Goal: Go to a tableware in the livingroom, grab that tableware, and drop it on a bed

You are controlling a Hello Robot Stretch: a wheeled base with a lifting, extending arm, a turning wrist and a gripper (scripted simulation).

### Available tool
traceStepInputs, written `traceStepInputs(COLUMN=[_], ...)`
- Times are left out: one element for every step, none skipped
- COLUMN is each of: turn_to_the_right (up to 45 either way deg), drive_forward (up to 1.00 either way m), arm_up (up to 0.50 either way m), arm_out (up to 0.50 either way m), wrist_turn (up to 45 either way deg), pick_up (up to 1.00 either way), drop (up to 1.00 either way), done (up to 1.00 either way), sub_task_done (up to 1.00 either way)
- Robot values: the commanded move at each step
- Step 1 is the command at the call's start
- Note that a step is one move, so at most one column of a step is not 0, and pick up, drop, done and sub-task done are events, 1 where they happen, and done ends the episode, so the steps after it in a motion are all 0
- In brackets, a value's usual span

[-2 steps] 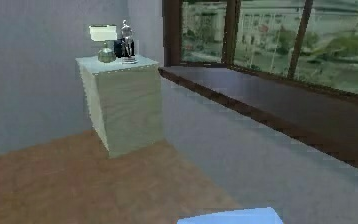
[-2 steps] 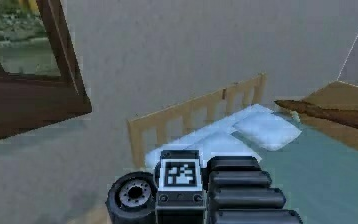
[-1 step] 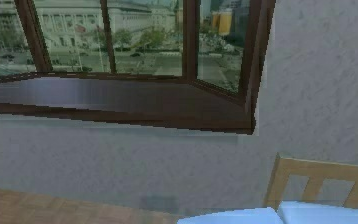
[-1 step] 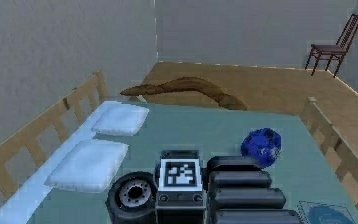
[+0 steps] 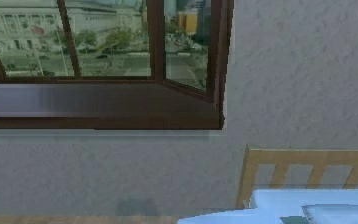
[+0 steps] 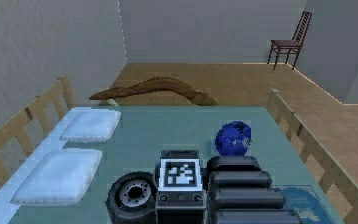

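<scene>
Arm side view: I see the hand point(image 6: 134, 196) low at the frame bottom, its dark round body just left of the white marker square point(image 6: 180, 173). Fingers aren't clear, so I can't tell if it's grasping anything. A blue round item point(image 6: 235, 138) lies on the bed point(image 6: 167, 130), up and right of the hand, near but apart from it. Near pillow point(image 6: 59, 175) is left of the hand, 2nd pillow point(image 6: 90, 124) beyond that. Wooden headboard point(image 6: 27, 125) is further left, footboard point(image 6: 305, 135) off to the right. Past the bed there's a low brown shape point(image 6: 152, 92) on the floor. A wooden chair point(image 6: 290, 42) is far up-right by the wall. Fwd view: dark-framed window point(image 5: 107, 60) w/ city outside, grey wall point(image 5: 297, 80).
</scene>
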Motion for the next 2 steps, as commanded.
traceStepInputs(turn_to_the_right=[0.0,0.0], drive_forward=[0.00,0.00], arm_up=[0.00,0.00], arm_out=[0.48,0.00], wrist_turn=[0.0,45.0], pick_up=[0.00,0.00], drop=[0.00,0.00], done=[0.00,0.00], sub_task_done=[0.00,0.00])
